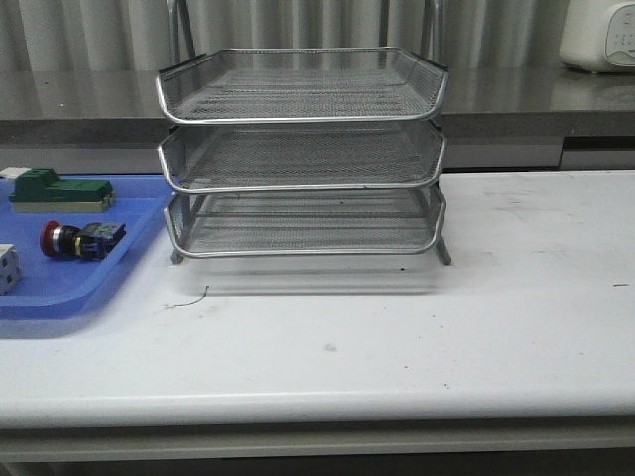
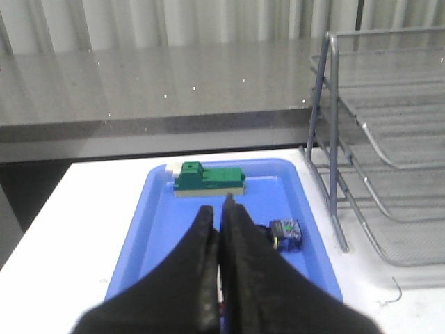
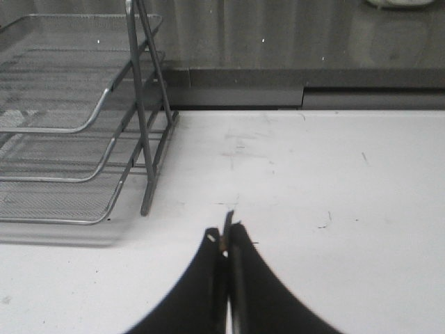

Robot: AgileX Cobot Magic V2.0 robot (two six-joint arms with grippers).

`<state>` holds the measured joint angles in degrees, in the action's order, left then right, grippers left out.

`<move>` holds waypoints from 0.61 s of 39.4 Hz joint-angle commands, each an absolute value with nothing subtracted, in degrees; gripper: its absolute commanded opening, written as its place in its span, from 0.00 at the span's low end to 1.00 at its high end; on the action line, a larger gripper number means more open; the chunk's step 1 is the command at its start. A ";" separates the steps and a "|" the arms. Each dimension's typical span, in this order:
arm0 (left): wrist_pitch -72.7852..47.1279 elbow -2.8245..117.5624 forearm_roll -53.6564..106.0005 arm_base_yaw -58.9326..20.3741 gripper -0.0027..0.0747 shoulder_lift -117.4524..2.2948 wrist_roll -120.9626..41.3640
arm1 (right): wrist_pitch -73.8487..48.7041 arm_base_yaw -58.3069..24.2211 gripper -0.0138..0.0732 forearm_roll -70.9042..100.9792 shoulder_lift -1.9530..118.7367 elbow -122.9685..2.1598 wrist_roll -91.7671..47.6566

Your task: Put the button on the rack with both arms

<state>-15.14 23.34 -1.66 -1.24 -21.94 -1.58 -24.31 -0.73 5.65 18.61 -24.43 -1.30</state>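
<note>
Counting from the front view, I see one rack [image 1: 301, 154] with three mesh tiers, all bare, standing mid-table, and one blue tray [image 1: 89, 283] at the table's left edge. The tray holds four things: one button [image 1: 81, 239] lying on its side with the red head pointing left, one green block [image 1: 60, 189] behind it, one small white object by the green block, and one white cube [image 1: 6, 268] cut off by the frame. The button sits well apart from the rack. On my left wrist feed the left gripper [image 2: 224, 209] hangs over the tray, fingers pressed together on nothing. My right gripper [image 3: 225, 235] is likewise closed and empty, above bare table [image 3: 334, 209] beside the rack.
</note>
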 commanded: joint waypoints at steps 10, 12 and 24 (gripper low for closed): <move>-11.31 25.32 -1.73 -1.32 0.34 -23.67 -1.75 | -20.22 -0.49 0.26 6.52 20.20 -25.56 -1.55; -11.69 25.32 -1.65 -1.32 0.54 -23.67 -1.75 | -20.09 -0.49 0.39 6.52 20.20 -25.11 -1.55; -11.83 25.32 -1.65 -1.32 0.88 -23.67 -1.75 | -20.04 -0.49 0.85 6.52 20.20 -24.51 -1.55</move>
<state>-15.76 23.34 -1.69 -1.24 -22.91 -1.69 -24.55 -0.73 6.17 19.35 -23.00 -1.30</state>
